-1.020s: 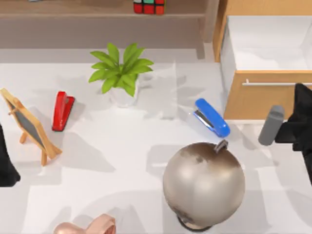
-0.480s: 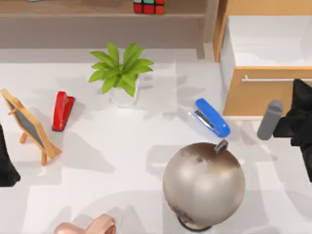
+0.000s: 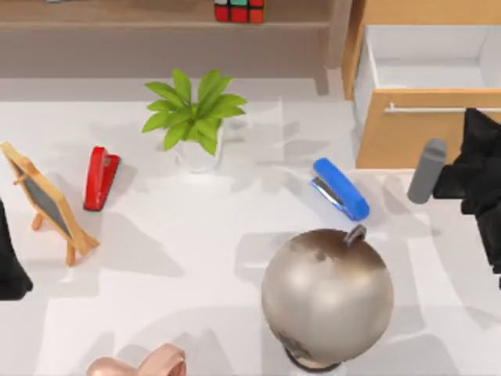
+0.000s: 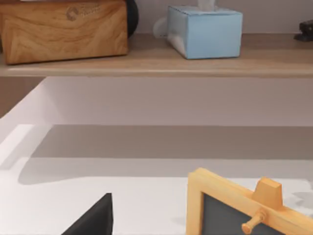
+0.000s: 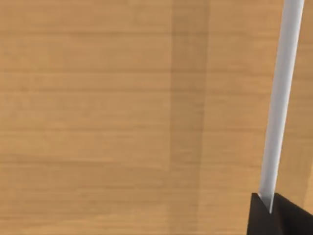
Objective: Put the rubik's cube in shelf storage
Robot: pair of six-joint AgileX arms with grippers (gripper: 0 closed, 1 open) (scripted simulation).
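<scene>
From above, a white table (image 3: 196, 258) is being shown with a long brown shelf (image 3: 156, 17) running along its far edge. The rubik's cube (image 3: 239, 10) is sitting on the shelf board, right of its middle and near the upright post (image 3: 338, 35) at the shelf's right end. To the right of the post, a light-orange drawer cabinet (image 3: 407, 137) is standing with its drawer pulled open and a silver bar handle (image 3: 427, 109) across the front.

On the table, a green potted plant (image 3: 196, 113) is placed near the shelf, a red stapler (image 3: 100, 177) and a small easel chalkboard (image 3: 47, 202) are lying toward the left side, a blue stapler (image 3: 340, 188) is resting right of centre, and a large grey globe (image 3: 327, 294) is standing at the near edge. A pinkish object (image 3: 141, 364) is partly cut off at the bottom edge.

The right gripper (image 3: 470, 168) is being held at the right edge, just in front of the drawer face, with a grey cylinder (image 3: 427, 171) beside it. The left arm (image 3: 9, 266) is parked at the left edge — whether its fingers are spread cannot be told.

From the left wrist, the shelf board is being seen carrying a wooden box (image 4: 63, 29) and a blue tissue box (image 4: 205, 30), with the chalkboard below.

From the right wrist, the drawer front is seen close up, and the silver handle is being pinched between two dark fingertips (image 5: 283, 218).
</scene>
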